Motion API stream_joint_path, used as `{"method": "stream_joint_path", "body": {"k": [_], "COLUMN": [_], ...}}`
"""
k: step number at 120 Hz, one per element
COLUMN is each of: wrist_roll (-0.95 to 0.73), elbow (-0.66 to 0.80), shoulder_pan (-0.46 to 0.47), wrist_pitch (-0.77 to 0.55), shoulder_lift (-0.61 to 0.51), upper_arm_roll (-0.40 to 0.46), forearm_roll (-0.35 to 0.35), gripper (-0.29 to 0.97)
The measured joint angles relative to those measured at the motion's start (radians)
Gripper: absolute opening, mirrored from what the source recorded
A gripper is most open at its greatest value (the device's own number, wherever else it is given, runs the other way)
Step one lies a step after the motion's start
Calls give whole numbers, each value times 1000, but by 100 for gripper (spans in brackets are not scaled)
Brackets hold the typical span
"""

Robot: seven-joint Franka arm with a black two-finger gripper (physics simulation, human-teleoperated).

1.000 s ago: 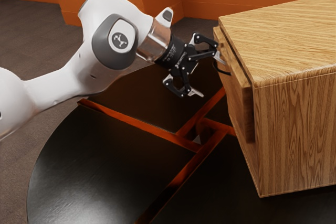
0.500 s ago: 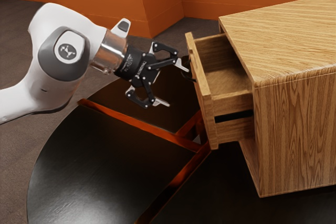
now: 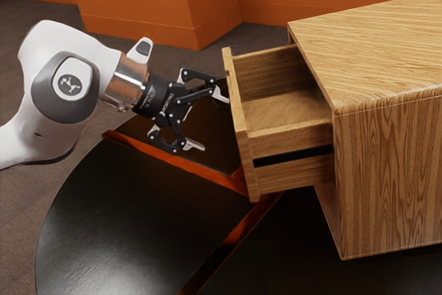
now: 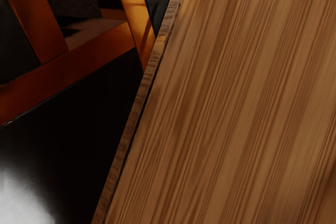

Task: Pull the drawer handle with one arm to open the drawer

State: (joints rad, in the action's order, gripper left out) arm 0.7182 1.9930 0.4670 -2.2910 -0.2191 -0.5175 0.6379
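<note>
Drawer (image 3: 283,112) is judged nearly fully open. Above the desk (image 3: 124,226) the end effector (image 3: 207,122) is held with fingers spread, nothing clamped, just beside the drawer front. The drawer stands well out of the wooden cabinet (image 3: 387,136), at the desk's edge on the exterior view's right. If pulled further, it could be dragged off its rails; unclamped, contact could be lost.

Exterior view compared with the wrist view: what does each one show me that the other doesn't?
Exterior view: the white arm, its open pincer, the cabinet and the inside of the pulled-out drawer. Wrist view: the drawer front close up, grain and rounded edge. Both: that drawer front and the dark table with orange strips.
</note>
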Motion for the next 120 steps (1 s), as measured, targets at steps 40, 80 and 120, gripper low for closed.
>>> {"method": "stream_joint_path", "body": {"k": [40,80,120], "wrist_roll": [-8,9,-192], "elbow": [56,-308,-652], "shoulder_pan": [4,14,-320], "wrist_pitch": [-18,148,691], "shoulder_lift": [-60,-136,117], "upper_arm_roll": [-40,-121,192], "forearm_roll": [-44,-305,-638], "gripper": [68,68,68]}}
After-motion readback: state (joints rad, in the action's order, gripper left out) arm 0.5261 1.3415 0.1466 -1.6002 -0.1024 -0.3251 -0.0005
